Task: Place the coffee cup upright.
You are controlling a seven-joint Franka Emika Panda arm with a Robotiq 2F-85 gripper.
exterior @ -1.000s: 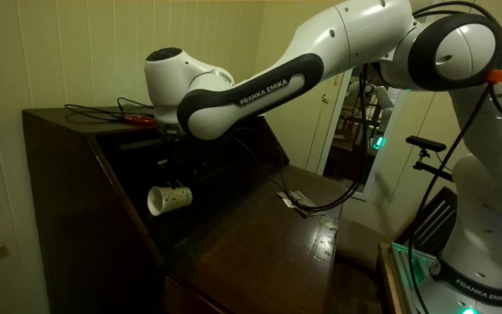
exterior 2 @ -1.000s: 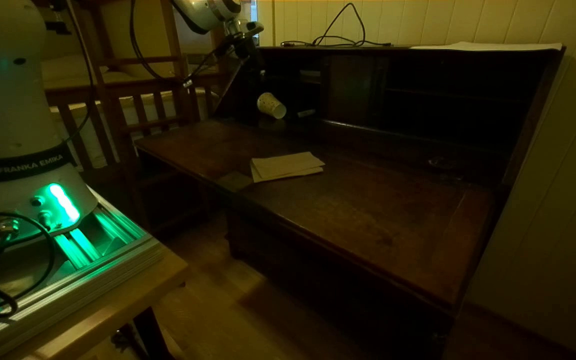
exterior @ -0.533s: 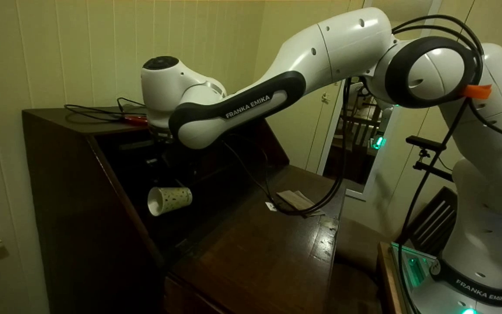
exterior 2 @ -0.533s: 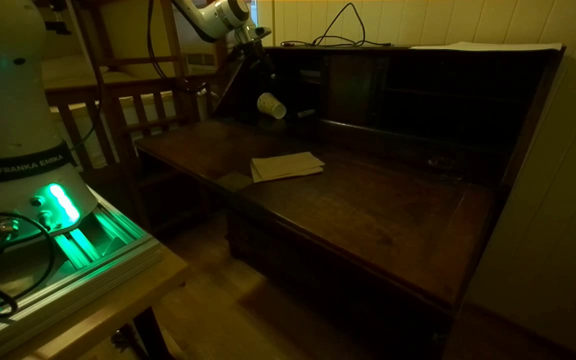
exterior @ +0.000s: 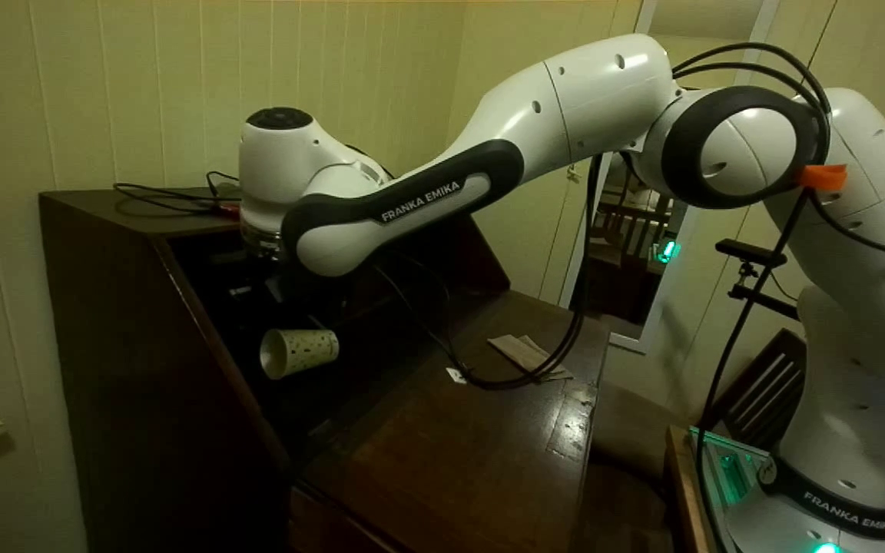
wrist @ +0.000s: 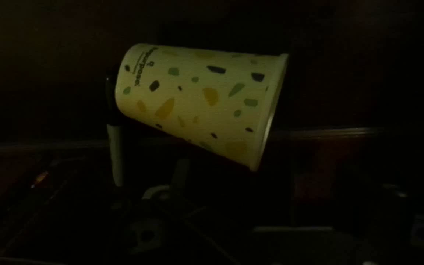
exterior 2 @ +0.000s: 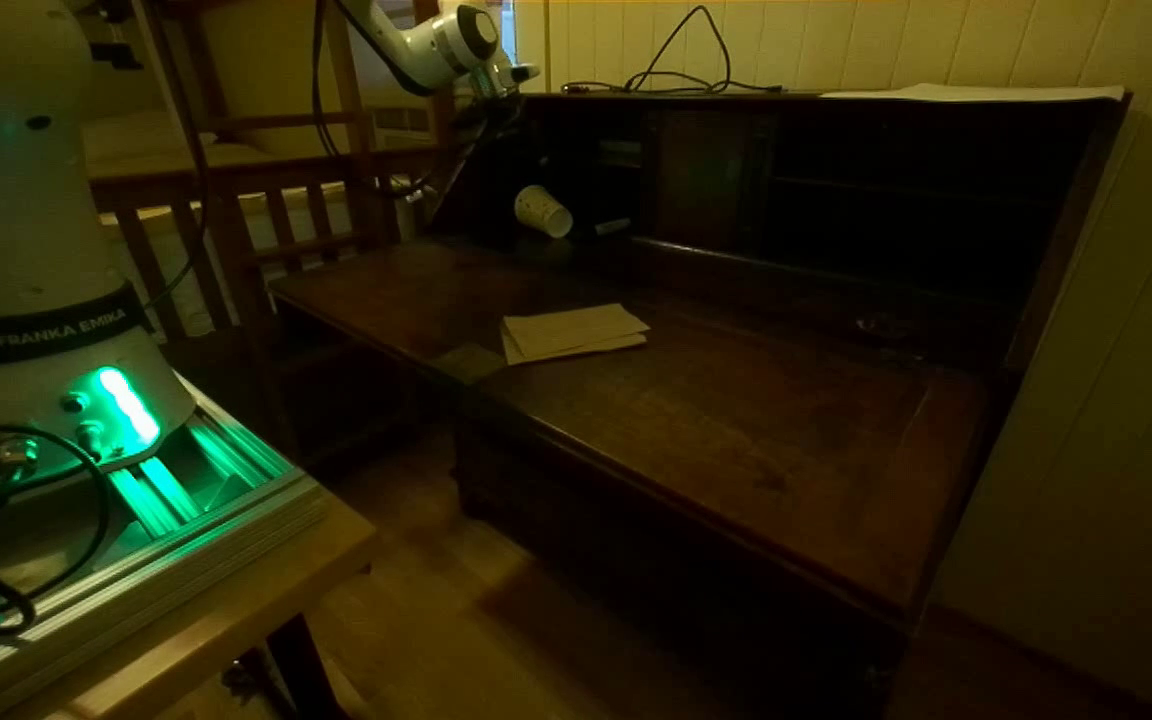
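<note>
Left of centre in an exterior view, the coffee cup point(exterior: 300, 353) lies tipped on its side in the dark recess of the bench point(exterior: 458, 461), its mouth toward the left of the frame. What it rests on is lost in shadow. Standing it up is undone; I judge the work to be at the approach, with gripping, turning and setting down left.

In an exterior view, the cup shows at upper centre, mouth to the lower right. The pincer point(exterior 2: 536, 150) is a dark shape just above it; gloom would hide any contact. The arm point(exterior 2: 436, 50) is cut by the top edge.

The wrist view has the cup across its upper middle, base left, rim right, inside hidden. A marker point(wrist: 115, 154) is by its base, touching or merely behind, I can't say which. The bottom is nearly black, but the pincer's jaws are spread.
</note>
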